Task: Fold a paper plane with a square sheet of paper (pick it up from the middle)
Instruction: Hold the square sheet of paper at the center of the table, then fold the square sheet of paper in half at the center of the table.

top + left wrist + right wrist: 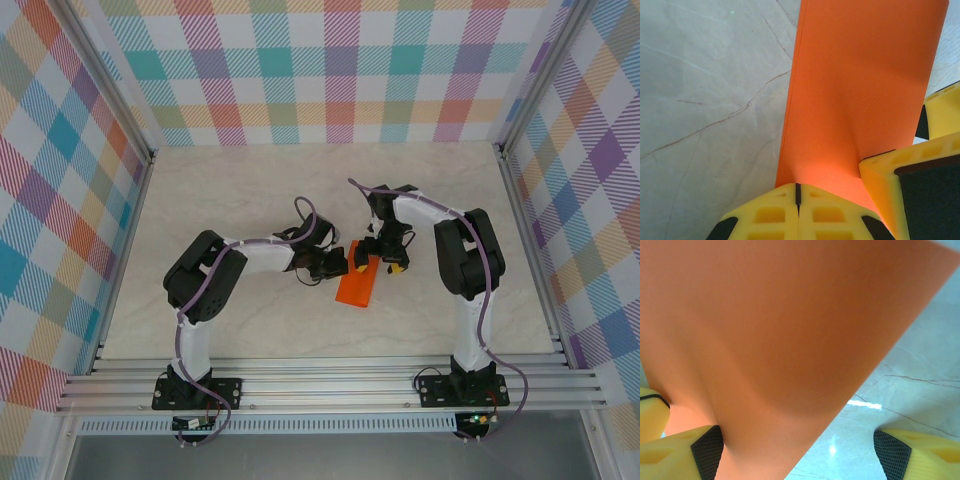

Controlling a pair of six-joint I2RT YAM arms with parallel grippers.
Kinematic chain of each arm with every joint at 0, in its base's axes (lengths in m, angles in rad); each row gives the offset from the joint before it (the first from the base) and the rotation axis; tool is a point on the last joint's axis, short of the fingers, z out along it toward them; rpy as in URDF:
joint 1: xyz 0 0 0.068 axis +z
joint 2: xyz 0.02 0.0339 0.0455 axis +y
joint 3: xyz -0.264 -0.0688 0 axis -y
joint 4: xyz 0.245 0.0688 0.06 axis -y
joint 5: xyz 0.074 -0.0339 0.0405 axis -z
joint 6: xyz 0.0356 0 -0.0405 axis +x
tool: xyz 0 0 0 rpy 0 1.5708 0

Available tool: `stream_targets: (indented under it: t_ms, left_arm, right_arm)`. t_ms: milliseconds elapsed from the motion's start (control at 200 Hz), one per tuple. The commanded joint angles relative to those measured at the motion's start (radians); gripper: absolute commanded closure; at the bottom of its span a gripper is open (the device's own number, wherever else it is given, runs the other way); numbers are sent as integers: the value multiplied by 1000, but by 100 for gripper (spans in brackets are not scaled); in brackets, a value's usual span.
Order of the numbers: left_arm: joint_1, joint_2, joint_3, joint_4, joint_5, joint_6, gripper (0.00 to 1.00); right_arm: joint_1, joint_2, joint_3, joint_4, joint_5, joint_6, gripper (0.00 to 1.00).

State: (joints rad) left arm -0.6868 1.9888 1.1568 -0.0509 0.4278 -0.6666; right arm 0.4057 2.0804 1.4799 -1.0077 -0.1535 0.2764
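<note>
The sheet of paper point(357, 284) is bright orange and folded into a narrow oblong, lying on the table between the grippers. My left gripper point(346, 262) is shut near the middle of its left long edge; in the left wrist view the paper point(860, 85) comes out from between the closed yellow fingertips point(798, 192). My right gripper point(384, 260) is open at the opposite edge. In the right wrist view the paper point(780, 325) lies against the left pad point(707, 450), with the other pad point(892, 452) well apart. A paper plane is out of view.
The pale marbled table point(250, 190) is walled by checked panels point(330, 70) on three sides, with aluminium rails point(330, 385) along the near edge. Both arms bend inward over the table's middle.
</note>
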Motion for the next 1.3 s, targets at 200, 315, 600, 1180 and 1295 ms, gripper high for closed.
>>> stream_targets:
  t_ms: [200, 315, 600, 1180, 1295]
  left_arm:
    - [-14, 34, -18, -57, -58, -21, 100]
    - [-14, 37, -31, -48, -56, -23, 100]
    - [-16, 37, -39, -44, -54, -20, 100]
    - [-16, 49, -35, -48, -52, -11, 100]
    - [-16, 54, -32, -50, -48, -9, 100]
  right_arm:
    - [-12, 46, -49, 74, 58, 18, 14]
    - [-16, -12, -46, 102, 18, 37, 10]
    - [-65, -221, -176, 262, -123, 165, 25]
    - [-68, -284, -399, 570, -423, 297, 81]
    - [-68, -268, -426, 591, -420, 285, 80]
